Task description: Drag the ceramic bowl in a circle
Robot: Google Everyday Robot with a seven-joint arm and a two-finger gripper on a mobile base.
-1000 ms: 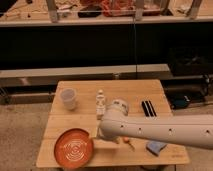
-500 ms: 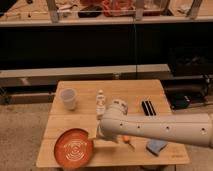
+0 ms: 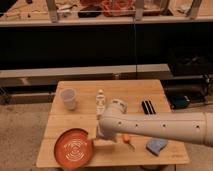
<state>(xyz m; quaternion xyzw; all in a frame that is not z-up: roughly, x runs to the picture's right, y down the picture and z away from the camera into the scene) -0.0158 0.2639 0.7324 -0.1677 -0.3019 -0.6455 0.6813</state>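
Observation:
The ceramic bowl (image 3: 74,148), wide, shallow and orange-red with pale rings inside, sits on the front left corner of the wooden table (image 3: 112,89). My white arm reaches in from the right across the table's front. Its gripper (image 3: 96,136) hangs low at the bowl's right rim, open, largely hidden behind the arm's wrist. Whether it touches the rim I cannot tell.
A translucent plastic cup (image 3: 68,98) stands at the back left. A small bottle (image 3: 100,102) and a black item (image 3: 147,107) line the middle. An orange piece (image 3: 126,138) and a blue sponge (image 3: 156,145) lie front right. Shelving rises behind the table.
The arm has shifted only slightly near the bowl's right rim. The bowl stays in the same spot.

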